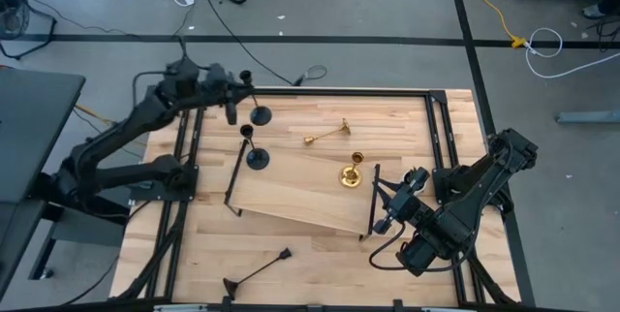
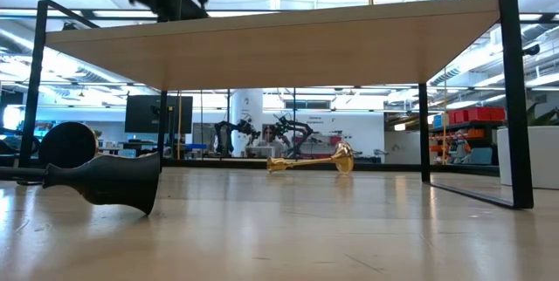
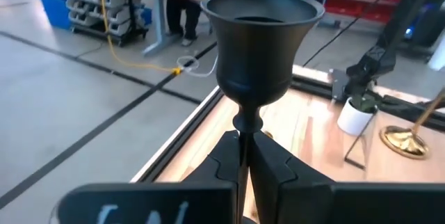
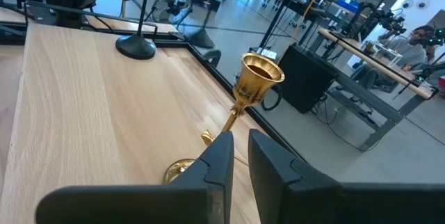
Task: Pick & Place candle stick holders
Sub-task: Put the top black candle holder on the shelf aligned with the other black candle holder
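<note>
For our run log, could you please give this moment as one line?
left gripper: shut on black candlestick stem, cup up | right gripper: close to upright gold candlestick on raised board

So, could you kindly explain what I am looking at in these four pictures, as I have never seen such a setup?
It is a robot with two dark arms at a wooden table. One picture looks straight down, one looks level across the tabletop, and two come from cameras on the arms' wrists. A raised board stands on the table, with one black candlestick and one gold candlestick upright on it. Another gold one and another black one lie on the table itself. The jaws of the left arm are shut on the stem of a third black candlestick. The right arm waits beside the upright gold one.
</note>
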### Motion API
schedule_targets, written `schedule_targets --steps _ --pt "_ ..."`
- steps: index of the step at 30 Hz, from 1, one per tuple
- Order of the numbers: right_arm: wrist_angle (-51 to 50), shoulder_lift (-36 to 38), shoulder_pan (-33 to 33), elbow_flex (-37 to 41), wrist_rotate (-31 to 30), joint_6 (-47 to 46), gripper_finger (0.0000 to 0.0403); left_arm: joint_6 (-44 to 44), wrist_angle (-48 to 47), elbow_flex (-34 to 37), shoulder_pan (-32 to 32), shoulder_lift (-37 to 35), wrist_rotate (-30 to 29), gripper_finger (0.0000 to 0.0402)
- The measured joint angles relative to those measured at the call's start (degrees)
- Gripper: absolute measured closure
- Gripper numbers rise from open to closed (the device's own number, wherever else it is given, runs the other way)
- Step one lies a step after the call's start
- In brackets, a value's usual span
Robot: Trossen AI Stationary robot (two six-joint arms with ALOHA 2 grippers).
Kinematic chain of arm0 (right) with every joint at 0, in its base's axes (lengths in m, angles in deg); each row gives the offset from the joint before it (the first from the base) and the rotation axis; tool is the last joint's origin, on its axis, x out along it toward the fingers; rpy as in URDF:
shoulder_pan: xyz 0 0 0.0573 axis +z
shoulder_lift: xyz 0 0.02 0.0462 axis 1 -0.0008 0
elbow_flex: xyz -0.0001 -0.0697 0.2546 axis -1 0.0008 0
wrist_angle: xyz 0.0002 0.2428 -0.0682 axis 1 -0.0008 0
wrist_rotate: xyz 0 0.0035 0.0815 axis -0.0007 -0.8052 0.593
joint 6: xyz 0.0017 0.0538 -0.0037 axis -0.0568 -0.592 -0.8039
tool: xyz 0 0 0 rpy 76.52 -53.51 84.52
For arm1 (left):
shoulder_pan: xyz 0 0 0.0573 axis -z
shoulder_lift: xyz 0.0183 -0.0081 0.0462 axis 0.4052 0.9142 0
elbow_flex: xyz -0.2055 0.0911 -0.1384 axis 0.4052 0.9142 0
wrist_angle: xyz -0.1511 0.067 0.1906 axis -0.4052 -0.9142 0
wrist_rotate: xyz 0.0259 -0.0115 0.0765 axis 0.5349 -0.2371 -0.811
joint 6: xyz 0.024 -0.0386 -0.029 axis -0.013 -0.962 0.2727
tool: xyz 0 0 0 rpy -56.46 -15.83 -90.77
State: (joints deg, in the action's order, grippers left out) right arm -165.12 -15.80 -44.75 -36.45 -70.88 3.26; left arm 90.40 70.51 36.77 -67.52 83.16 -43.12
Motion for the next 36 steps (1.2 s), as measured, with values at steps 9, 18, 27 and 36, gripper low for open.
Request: schedule_targets --steps 9,18,27,36 --pt "0.0 0.0 0.0 0.0 0.0 0.0 0.0354 2.6 -20.2 -13.9 1.7 -6.2 -0.2 0.0388" --pt "0.0 0.0 0.0 0.0 0.0 0.0 0.0354 -3.6 -30.8 -14.6 5.2 -17.9 -0.4 0.0388" --pt "0.0 0.0 0.0 0.0 0.0 0.0 0.0354 -10.5 -33.8 -14.5 9.0 -24.8 3.4 0.0388" --pt "0.0 0.0 0.0 0.0 -0.5 0.0 0.0354 -11.6 -27.2 -6.6 10.5 -24.7 9.0 0.0388"
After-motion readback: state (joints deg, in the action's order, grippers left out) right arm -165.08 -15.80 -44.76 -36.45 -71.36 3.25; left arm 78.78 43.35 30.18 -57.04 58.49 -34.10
